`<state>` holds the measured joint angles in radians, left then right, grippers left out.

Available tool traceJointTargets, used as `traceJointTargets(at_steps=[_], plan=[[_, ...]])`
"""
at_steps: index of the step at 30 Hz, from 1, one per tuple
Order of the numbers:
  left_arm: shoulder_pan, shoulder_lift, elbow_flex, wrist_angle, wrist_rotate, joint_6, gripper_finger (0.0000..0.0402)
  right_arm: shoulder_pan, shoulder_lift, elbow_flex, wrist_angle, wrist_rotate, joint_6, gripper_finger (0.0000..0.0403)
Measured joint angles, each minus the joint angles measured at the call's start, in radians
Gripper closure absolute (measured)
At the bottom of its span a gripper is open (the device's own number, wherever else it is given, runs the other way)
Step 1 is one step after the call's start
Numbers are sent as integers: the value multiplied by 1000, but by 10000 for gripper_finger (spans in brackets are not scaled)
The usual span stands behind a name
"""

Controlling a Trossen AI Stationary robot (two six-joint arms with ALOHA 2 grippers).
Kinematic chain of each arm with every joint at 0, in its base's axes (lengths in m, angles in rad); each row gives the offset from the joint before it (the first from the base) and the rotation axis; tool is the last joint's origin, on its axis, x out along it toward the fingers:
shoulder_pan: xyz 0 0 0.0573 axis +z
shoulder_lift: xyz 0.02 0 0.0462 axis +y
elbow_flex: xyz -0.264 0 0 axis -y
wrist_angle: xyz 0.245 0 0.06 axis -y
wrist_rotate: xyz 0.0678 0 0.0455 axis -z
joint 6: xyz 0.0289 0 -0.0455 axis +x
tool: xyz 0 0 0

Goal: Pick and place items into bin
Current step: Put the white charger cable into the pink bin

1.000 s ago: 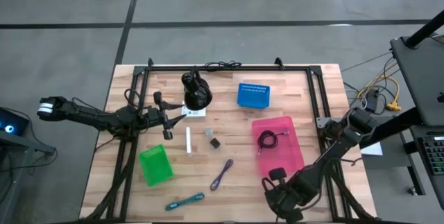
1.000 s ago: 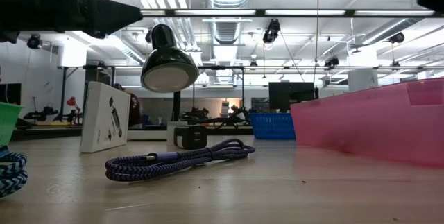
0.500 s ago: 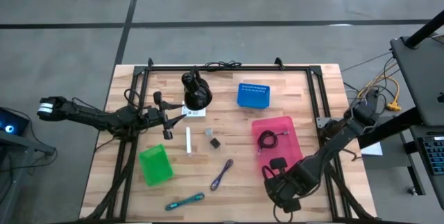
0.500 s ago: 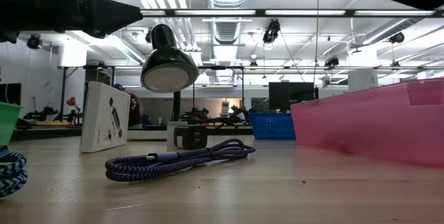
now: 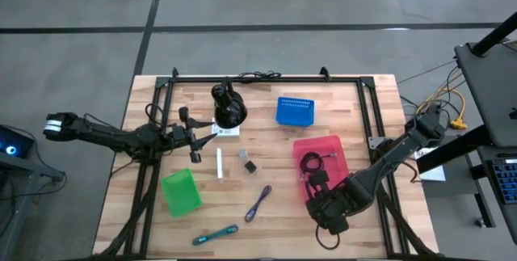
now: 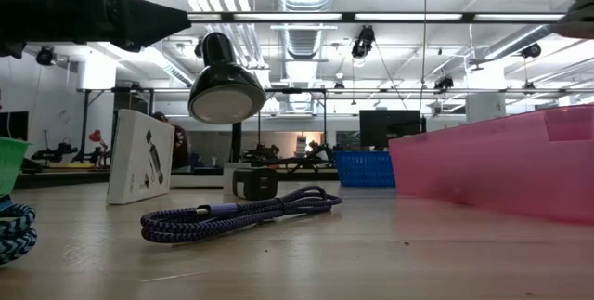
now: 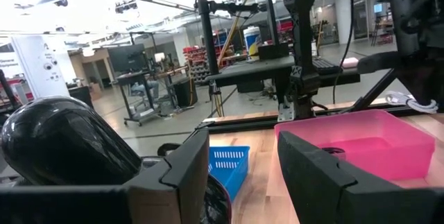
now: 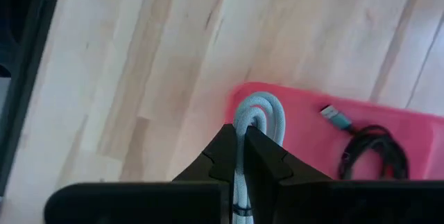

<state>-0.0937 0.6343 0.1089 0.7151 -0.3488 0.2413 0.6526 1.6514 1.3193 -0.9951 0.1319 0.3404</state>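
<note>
My right gripper (image 5: 320,184) hangs over the near left corner of the pink bin (image 5: 323,139), shut on a pale braided cable (image 8: 258,115). A black coiled cable (image 5: 311,164) lies in the bin. On the wood lie a white stick (image 5: 219,164), a silver piece (image 5: 241,156), a tiny dark block (image 5: 250,166), a purple cable (image 5: 258,203) and a teal tool (image 5: 216,233). My left gripper (image 5: 194,144) waits open at the left, beside the large black rounded object (image 5: 229,107). My right gripper pinches the pale cable between its two fingers, coming from above and pointing steeply down. A folded loop of the cable (image 8: 262,107) sticks out past the fingertips (image 8: 225,141). The loop hangs clear above the bin's corner (image 8: 243,92).
A blue basket (image 5: 294,111) stands at the far middle and a green bin (image 5: 180,192) at the near left. A white card (image 5: 226,130) lies by the black object. A black frame (image 5: 266,79) runs along the table's far and side edges.
My right gripper has risen and gone toward the table's far edge, from just in front of the pink bin's near left corner to over that corner, turning a little as it went. It has stayed shut on the pale cable and carried it along.
</note>
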Motion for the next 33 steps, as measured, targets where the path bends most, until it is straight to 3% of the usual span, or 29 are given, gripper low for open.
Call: traceJointTargets(at_steps=[15, 26, 33], plan=[[0, 7, 0, 1, 0, -2, 244, -139, -8, -8, -93, 1, -129, 394], [0, 50, 0, 18, 0, -53, 244, -305, -57, -16, -92, -2, -285, 394], [0, 59, 0, 46, 0, -52, 244, -409, -91, -26, -99, -34, -295, 394]])
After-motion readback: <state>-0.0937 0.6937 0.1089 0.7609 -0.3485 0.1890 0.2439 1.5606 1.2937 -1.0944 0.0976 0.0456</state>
